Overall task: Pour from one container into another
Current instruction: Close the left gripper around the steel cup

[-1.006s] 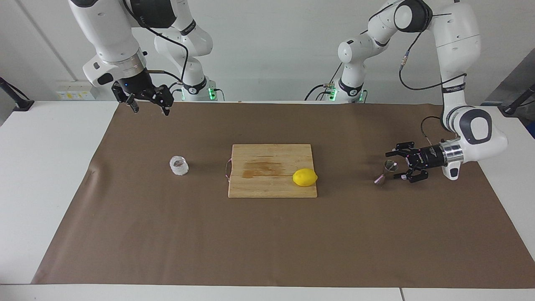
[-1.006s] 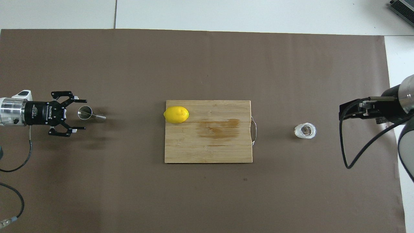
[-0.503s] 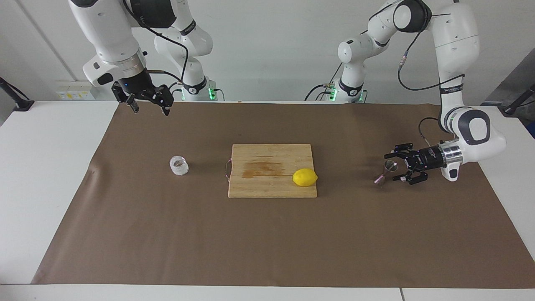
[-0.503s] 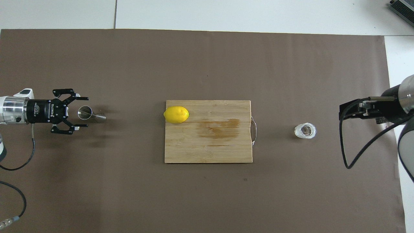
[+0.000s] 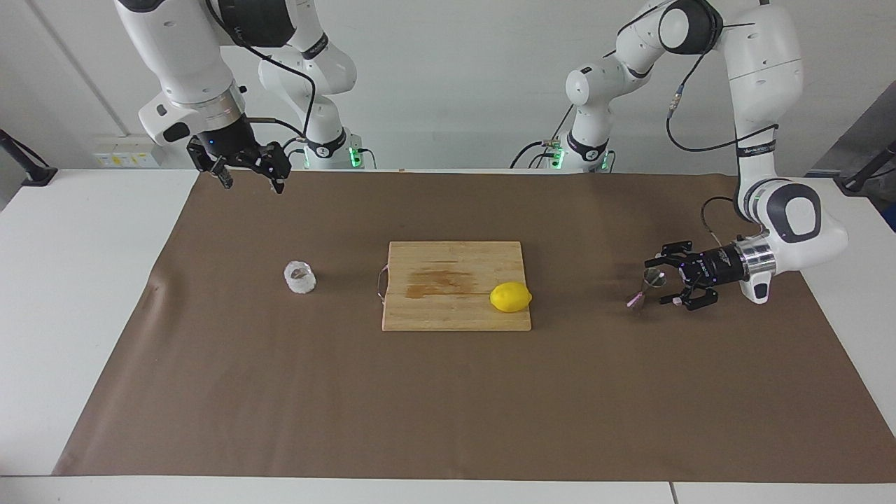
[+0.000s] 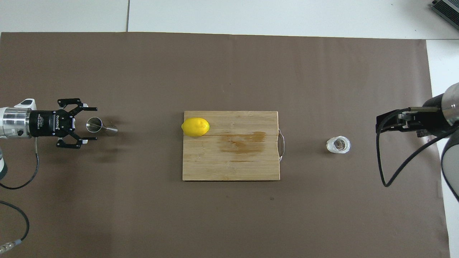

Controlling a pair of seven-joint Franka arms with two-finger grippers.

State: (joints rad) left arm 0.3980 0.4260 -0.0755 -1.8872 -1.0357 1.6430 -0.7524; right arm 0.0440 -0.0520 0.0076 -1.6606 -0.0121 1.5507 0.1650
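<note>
closing on the jigger (image 5: 645, 288) w/ the left pincer (image 5: 664, 282) spread apart beside its upper cone risks knocking it over. glass cup (image 5: 299, 277) sits on the worktop near the right arm's end; right pincer (image 5: 251, 175) waits apart, high above.

The cutting board (image 5: 455, 283) sits mid-worktop and is the main low obstacle, with a lemon (image 5: 510, 297) on its corner toward the left arm's end. Toward the right arm's end of the board stands the glass cup (image 5: 299, 277), alone, with bare brown mat (image 5: 448, 406) all round it. Toward the left arm's end of the board stands the jigger (image 5: 645, 288), with the left gripper (image 5: 663, 283) low just beside it, its jaws spread, blocking that side. The mat farther from the robots than the board lies bare.
</note>
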